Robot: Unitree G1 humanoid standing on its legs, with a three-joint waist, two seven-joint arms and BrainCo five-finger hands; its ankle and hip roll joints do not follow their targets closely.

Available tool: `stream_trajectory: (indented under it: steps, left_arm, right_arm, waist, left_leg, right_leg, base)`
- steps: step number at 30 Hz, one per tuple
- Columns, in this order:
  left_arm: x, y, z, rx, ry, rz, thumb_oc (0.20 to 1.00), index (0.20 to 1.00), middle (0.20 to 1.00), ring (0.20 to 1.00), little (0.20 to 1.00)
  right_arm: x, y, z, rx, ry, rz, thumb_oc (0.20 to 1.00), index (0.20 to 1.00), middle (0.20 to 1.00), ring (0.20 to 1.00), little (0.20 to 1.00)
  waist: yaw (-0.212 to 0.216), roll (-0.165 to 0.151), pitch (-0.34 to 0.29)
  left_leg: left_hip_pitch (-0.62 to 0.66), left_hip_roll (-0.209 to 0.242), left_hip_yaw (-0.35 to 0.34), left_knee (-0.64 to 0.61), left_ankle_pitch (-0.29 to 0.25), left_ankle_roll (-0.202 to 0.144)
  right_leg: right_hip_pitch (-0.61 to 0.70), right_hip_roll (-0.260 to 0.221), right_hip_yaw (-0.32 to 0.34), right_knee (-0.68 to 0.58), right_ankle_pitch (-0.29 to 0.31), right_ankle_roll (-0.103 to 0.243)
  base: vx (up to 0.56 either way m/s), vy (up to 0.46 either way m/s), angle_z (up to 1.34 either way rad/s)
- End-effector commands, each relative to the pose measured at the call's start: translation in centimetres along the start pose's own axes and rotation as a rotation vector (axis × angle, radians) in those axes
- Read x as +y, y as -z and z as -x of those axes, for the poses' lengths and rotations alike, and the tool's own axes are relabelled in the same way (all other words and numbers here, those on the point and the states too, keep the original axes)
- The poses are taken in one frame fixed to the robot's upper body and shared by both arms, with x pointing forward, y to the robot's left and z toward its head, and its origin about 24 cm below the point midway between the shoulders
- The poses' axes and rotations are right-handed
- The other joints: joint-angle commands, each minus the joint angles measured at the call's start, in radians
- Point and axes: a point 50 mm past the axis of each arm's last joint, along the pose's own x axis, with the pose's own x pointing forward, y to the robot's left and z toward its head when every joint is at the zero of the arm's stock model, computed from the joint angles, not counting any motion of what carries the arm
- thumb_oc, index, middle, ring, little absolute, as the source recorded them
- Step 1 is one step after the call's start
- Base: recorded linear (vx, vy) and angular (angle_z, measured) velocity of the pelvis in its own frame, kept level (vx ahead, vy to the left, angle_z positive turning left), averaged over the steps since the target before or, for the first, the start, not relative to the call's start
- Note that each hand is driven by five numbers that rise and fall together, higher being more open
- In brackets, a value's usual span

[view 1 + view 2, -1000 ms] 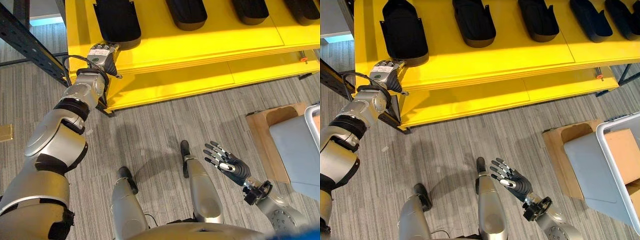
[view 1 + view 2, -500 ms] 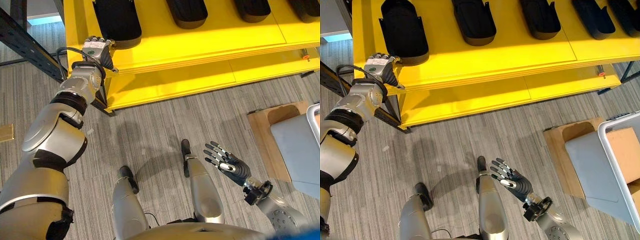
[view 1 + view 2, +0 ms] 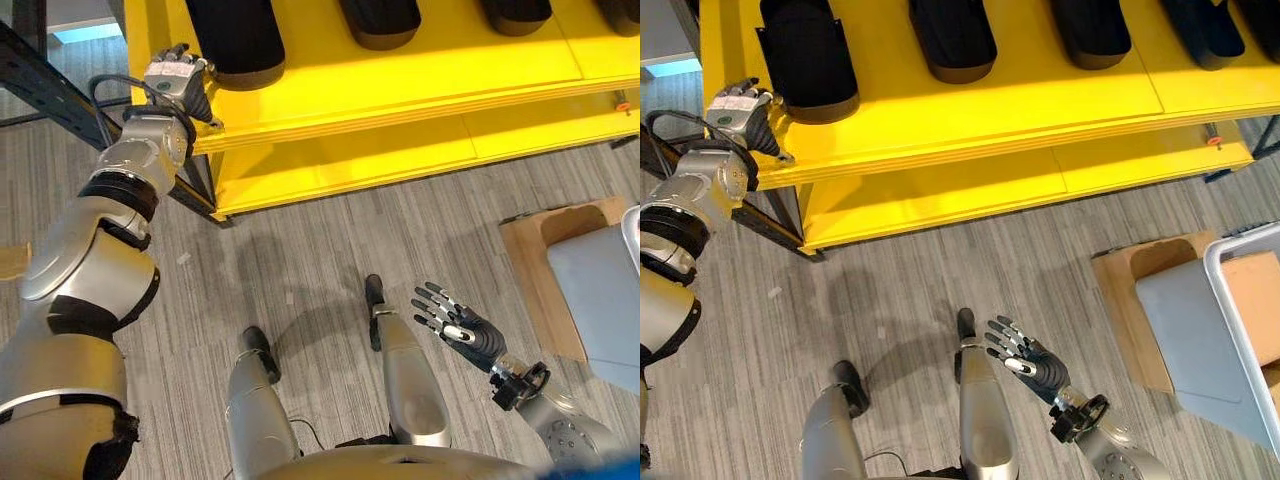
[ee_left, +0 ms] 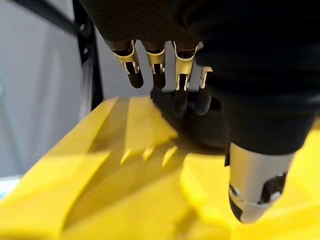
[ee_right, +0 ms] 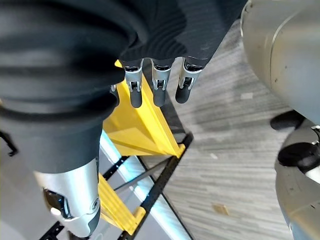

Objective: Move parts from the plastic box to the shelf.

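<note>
Left hand [image 3: 172,76] at the front-left corner of the yellow shelf [image 3: 420,70], higher and further out along the shelf edge than a second ago, when it sat lower, just under the black moulded part [image 3: 232,35]. Fingers relaxed and near straight in the left wrist view, dark tips [image 4: 159,80] hanging apart over the yellow board, nothing between them and the thumb. Black part just beside the hand, resting on the top board, apart from the fingers. Judgement: part released and placed, hand drawing clear of it; this delivery looks finished, next fetch not yet begun.

Right hand [image 3: 1025,362] low over the floor, palm up, fingers spread, empty; position unchanged across the second.

More black moulded parts [image 3: 953,38] in a row along the same board, well apart from each other. Shape: elongated, rounded at the near end, hollowed like shallow tubs; surface matt, hard plastic by the look. Shelf boards glossy painted yellow, flat, stacked in two levels, carried on a dark metal frame [image 3: 50,85] at the left.

Pale grey plastic box [image 3: 1243,310] at the right edge, white rim, beside a brown cardboard carton [image 3: 1135,290]; contents of the box not readable. Floor [image 3: 300,260] grey, finely striped carpet.
</note>
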Motion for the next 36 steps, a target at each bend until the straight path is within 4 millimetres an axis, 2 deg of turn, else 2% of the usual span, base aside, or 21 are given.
stream_trajectory:
  steps: [1, 2, 9, 10, 11, 14, 16, 18, 24, 27, 31, 34, 36]
  left_arm:
    - [1.0, 2.4, 1.1, 0.039, -0.029, 0.035, 1.0, 1.0, 1.0, 1.0, 1.0]
    - [0.7, 1.6, 1.9, -0.022, -0.031, 0.067, 1.0, 1.0, 1.0, 1.0, 1.0]
    - [-0.3, 0.8, 3.9, -0.091, -0.046, 0.147, 1.0, 1.0, 1.0, 1.0, 1.0]
    - [-0.4, 0.4, 4.1, -0.104, -0.054, 0.171, 1.0, 1.0, 1.0, 1.0, 1.0]
    - [-0.5, -0.9, 4.2, -0.146, -0.064, 0.223, 1.0, 1.0, 1.0, 1.0, 1.0]
    - [-0.6, -1.8, 4.5, -0.167, -0.075, 0.295, 1.0, 1.0, 1.0, 1.0, 1.0]
    - [-1.2, -3.5, 4.8, -0.204, -0.079, 0.397, 1.0, 1.0, 1.0, 1.0, 1.0]
    - [-1.7, -5.8, 4.1, -0.228, -0.089, 0.493, 1.0, 1.0, 1.0, 1.0, 1.0]
    - [-1.6, -8.0, 2.8, -0.242, -0.099, 0.555, 1.0, 1.0, 1.0, 1.0, 1.0]
    - [-1.6, -9.7, 1.4, -0.245, -0.074, 0.573, 1.0, 1.0, 1.0, 1.0, 1.0]
    - [-1.8, -10.2, 0.9, -0.239, -0.056, 0.574, 1.0, 1.0, 1.0, 1.0, 1.0]
    - [-2.1, -10.0, 0.7, -0.216, -0.045, 0.575, 1.0, 1.0, 1.0, 1.0, 1.0]
    - [-2.4, -9.0, 0.2, -0.163, -0.029, 0.552, 1.0, 1.0, 1.0, 1.0, 1.0]
  right_arm:
    - [0.0, -0.7, 0.8, -0.043, -0.017, -0.009, 1.0, 1.0, 1.0, 1.0, 1.0]
    - [0.1, -0.7, 0.7, -0.058, -0.018, -0.015, 1.0, 1.0, 1.0, 1.0, 1.0]
    - [0.3, -0.8, 0.6, -0.075, -0.014, -0.011, 1.0, 1.0, 1.0, 1.0, 1.0]
    - [0.3, -0.8, 0.7, -0.074, -0.013, -0.009, 1.0, 1.0, 1.0, 1.0, 1.0]
    - [0.3, -0.9, 0.6, -0.077, -0.011, 0.0, 1.0, 1.0, 1.0, 1.0, 1.0]
    - [0.2, -0.9, 0.6, -0.078, -0.005, 0.006, 1.0, 1.0, 1.0, 1.0, 1.0]
    - [0.2, -0.9, 0.5, -0.078, -0.002, 0.01, 1.0, 1.0, 1.0, 1.0, 1.0]
    - [0.4, -0.9, 0.2, -0.074, -0.007, 0.016, 1.0, 1.0, 1.0, 1.0, 1.0]
    - [0.4, -0.8, 0.1, -0.06, -0.006, 0.016, 1.0, 1.0, 1.0, 1.0, 1.0]
    - [0.3, -0.8, 0.0, -0.045, -0.006, 0.023, 1.0, 1.0, 1.0, 1.0, 1.0]
    - [0.2, -0.7, 0.1, -0.042, -0.001, 0.024, 1.0, 1.0, 1.0, 1.0, 1.0]
    - [0.2, -0.6, 0.1, -0.039, 0.0, 0.021, 1.0, 1.0, 1.0, 1.0, 1.0]
    - [0.2, -0.5, 0.1, -0.031, 0.001, 0.017, 1.0, 1.0, 1.0, 1.0, 1.0]
  waist:
    - [0.015, -0.043, -0.013]
    - [0.023, -0.042, -0.004]
    - [0.034, -0.041, 0.006]
    - [0.035, -0.042, 0.007]
    - [0.036, -0.043, 0.008]
    - [0.035, -0.041, 0.008]
    - [0.033, -0.041, 0.007]
    - [0.024, -0.044, 0.005]
    - [0.012, -0.045, 0.002]
    - [-0.001, -0.047, -0.002]
    - [-0.006, -0.046, -0.004]
    - [-0.009, -0.045, -0.005]
    - [-0.014, -0.047, -0.008]
  left_leg:
    - [-0.093, 0.095, -0.163, -0.002, 0.083, -0.079]
    - [-0.091, 0.092, -0.166, -0.005, 0.083, -0.079]
    - [-0.085, 0.091, -0.169, -0.009, 0.081, -0.077]
    - [-0.084, 0.091, -0.169, -0.008, 0.08, -0.076]
    - [-0.082, 0.092, -0.169, -0.007, 0.078, -0.076]
    - [-0.08, 0.092, -0.169, -0.006, 0.077, -0.075]
    - [-0.077, 0.091, -0.167, -0.005, 0.074, -0.074]
    - [-0.073, 0.092, -0.165, -0.005, 0.073, -0.073]
    - [-0.071, 0.094, -0.164, -0.005, 0.075, -0.074]
    - [-0.067, 0.095, -0.161, -0.003, 0.075, -0.075]
    - [-0.069, 0.097, -0.161, 0.003, 0.074, -0.075]
    - [-0.071, 0.098, -0.162, 0.004, 0.075, -0.076]
    - [-0.076, 0.1, -0.162, 0.005, 0.076, -0.077]
  right_leg:
    - [0.069, -0.1, 0.052, 0.028, -0.084, 0.094]
    - [0.074, -0.101, 0.047, 0.028, -0.084, 0.092]
    - [0.079, -0.102, 0.044, 0.031, -0.09, 0.087]
    - [0.08, -0.102, 0.045, 0.031, -0.09, 0.086]
    - [0.082, -0.101, 0.044, 0.031, -0.092, 0.085]
    - [0.082, -0.1, 0.044, 0.034, -0.093, 0.083]
    - [0.082, -0.1, 0.046, 0.037, -0.096, 0.08]
    - [0.08, -0.097, 0.049, 0.039, -0.097, 0.078]
    - [0.073, -0.092, 0.056, 0.044, -0.096, 0.079]
    - [0.069, -0.089, 0.062, 0.051, -0.098, 0.081]
    - [0.065, -0.089, 0.066, 0.056, -0.099, 0.082]
    - [0.063, -0.089, 0.066, 0.057, -0.099, 0.082]
    - [0.058, -0.088, 0.068, 0.057, -0.097, 0.083]
  base:
    - [-0.03, -0.029, 0.06]
    - [0.0, 0.0, 0.0]
    - [0.0, -0.002, 0.01]
    - [0.0, 0.0, 0.0]
    - [0.0, 0.0, 0.0]
    - [0.0, 0.0, 0.0]
    - [0.0, 0.0, 0.0]
    - [0.0, 0.0, 0.0]
    - [0.0, -0.002, -0.01]
    - [0.02, -0.012, -0.04]
    - [0.01, -0.006, -0.03]
    - [0.0, 0.0, 0.0]
    - [0.0, 0.0, 0.0]
